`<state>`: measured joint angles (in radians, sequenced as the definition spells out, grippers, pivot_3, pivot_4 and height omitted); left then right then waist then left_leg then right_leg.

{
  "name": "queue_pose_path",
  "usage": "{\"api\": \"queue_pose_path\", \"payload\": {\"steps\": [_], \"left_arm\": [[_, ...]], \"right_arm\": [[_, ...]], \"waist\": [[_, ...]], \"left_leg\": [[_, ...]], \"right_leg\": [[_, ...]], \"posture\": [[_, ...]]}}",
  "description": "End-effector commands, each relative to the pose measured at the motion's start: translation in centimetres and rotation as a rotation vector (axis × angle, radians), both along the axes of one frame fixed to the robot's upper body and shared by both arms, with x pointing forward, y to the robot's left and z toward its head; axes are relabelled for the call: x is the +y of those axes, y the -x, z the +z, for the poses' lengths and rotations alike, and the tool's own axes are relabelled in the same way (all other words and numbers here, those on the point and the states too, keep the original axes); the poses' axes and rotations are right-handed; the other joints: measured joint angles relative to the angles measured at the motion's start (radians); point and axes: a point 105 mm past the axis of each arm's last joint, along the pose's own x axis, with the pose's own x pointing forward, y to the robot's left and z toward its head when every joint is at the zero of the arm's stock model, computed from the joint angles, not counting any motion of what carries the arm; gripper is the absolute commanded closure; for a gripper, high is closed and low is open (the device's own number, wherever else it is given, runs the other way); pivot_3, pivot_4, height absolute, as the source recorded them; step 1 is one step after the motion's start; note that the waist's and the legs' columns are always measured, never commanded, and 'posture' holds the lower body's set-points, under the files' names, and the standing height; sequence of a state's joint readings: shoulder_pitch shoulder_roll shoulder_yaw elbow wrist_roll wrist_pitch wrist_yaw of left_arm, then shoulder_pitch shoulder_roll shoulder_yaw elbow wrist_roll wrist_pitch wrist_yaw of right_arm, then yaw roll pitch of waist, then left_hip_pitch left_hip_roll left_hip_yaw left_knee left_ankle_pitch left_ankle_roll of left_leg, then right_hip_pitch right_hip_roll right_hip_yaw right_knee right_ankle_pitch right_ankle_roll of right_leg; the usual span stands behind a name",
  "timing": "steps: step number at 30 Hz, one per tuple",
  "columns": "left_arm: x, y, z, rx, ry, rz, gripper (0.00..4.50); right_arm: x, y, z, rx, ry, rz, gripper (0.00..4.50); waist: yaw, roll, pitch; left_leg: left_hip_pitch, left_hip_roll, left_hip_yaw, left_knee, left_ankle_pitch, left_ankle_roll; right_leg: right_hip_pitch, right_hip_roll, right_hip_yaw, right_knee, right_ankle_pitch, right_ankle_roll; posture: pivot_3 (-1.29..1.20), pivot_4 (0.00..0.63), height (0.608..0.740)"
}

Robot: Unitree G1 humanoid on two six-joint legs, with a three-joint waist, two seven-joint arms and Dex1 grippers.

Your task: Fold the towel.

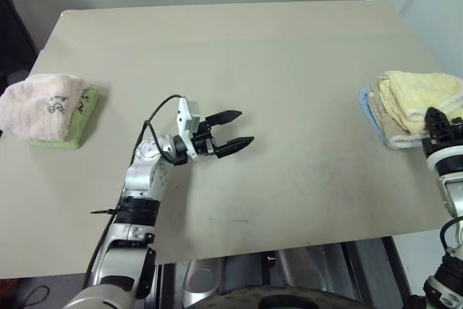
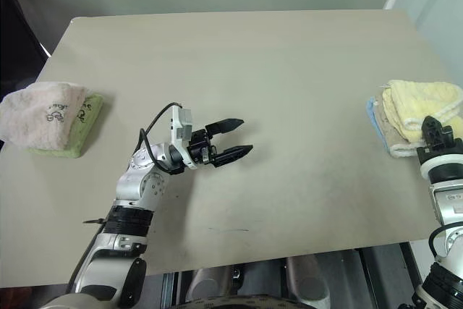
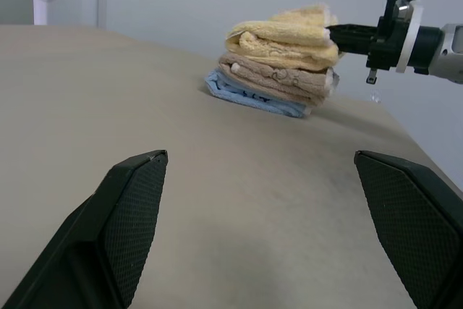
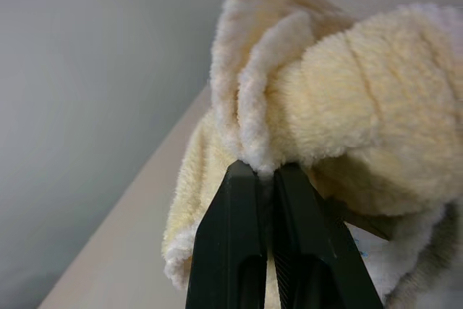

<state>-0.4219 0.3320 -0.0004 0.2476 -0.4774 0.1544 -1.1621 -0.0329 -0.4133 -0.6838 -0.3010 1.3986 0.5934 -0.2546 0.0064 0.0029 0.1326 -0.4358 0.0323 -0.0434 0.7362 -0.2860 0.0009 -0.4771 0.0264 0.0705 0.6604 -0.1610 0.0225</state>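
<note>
You see the towel [image 1: 423, 98] folded on top of a stack at the table's [image 1: 239, 70] right edge; right gripper [image 4: 266, 179] jaws pinch its edge; left gripper [image 1: 237, 129] jaws stand wide over the table's middle.

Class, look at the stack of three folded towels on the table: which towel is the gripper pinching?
The pale yellow towel on top; the right gripper is shut on its edge. The beige towel and blue towel lie beneath.
</note>
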Motion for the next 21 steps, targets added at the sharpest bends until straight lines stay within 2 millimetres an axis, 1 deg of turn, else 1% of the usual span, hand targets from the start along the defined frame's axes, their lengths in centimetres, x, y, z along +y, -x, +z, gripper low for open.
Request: {"api": "queue_pose_path", "payload": {"steps": [1, 4, 6, 11, 13, 17, 21], "left_arm": [[-0.3, 0.2, 0.7, -0.042, 0.010, -0.004, 0.00], [-0.3, 0.3, 0.5, -0.043, 0.009, -0.003, 0.00], [-0.4, 0.3, 0.5, -0.044, 0.009, 0.000, 0.00], [-0.4, 0.4, 0.4, -0.042, 0.011, 0.005, 0.00], [-0.4, 0.4, 0.4, -0.041, 0.011, 0.005, 0.00], [-0.3, 0.3, 0.5, -0.042, 0.012, 0.007, 0.00], [-0.2, 0.2, 0.5, -0.048, 0.001, 0.006, 0.00]], "right_arm": [[-0.9, 0.0, -0.2, 0.004, 0.015, -0.033, 4.45], [-2.2, 0.2, -1.6, 0.043, -0.040, -0.079, 4.45], [-2.4, 0.1, -2.0, 0.060, -0.044, -0.068, 4.45], [-2.4, -0.1, -1.9, 0.060, -0.029, -0.059, 4.45], [-2.6, -0.1, -1.5, 0.048, -0.025, -0.062, 4.45], [-2.0, 0.3, -0.2, -0.002, -0.009, -0.033, 3.36], [-1.4, 1.0, 0.6, -0.030, 0.002, -0.001, 2.01]], "waist": [[0.000, 0.000, 0.000], [0.000, 0.000, 0.000], [0.000, 0.000, 0.000], [0.000, 0.000, 0.000], [0.000, 0.000, 0.000], [0.000, 0.000, 0.000], [0.000, 0.000, 0.000]], "left_leg": [[0.000, 0.000, 0.000, 0.000, 0.000, 0.000], [0.000, 0.000, 0.000, 0.000, 0.000, 0.000], [0.000, 0.000, 0.000, 0.000, 0.000, 0.000], [0.000, 0.000, 0.001, 0.000, 0.000, 0.001], [0.001, 0.000, 0.001, 0.000, 0.000, 0.001], [0.000, -0.001, 0.001, 0.000, 0.000, 0.001], [0.000, -0.001, 0.001, 0.000, 0.000, 0.001]], "right_leg": [[0.000, 0.000, 0.000, 0.000, 0.000, 0.000], [0.000, 0.000, 0.000, 0.000, 0.000, 0.000], [0.000, 0.000, 0.001, 0.000, 0.000, 0.000], [0.001, 0.000, 0.001, 0.000, 0.001, 0.001], [0.001, 0.000, 0.002, 0.000, 0.001, 0.001], [0.001, 0.000, 0.002, -0.001, 0.001, 0.001], [0.001, 0.000, 0.002, -0.001, 0.001, 0.001]], "posture": [[0.00, 0.150, 0.703], [0.00, 0.150, 0.703], [0.00, 0.150, 0.703], [0.00, 0.150, 0.703], [0.00, 0.150, 0.703], [0.00, 0.150, 0.703], [0.00, 0.150, 0.703]]}}
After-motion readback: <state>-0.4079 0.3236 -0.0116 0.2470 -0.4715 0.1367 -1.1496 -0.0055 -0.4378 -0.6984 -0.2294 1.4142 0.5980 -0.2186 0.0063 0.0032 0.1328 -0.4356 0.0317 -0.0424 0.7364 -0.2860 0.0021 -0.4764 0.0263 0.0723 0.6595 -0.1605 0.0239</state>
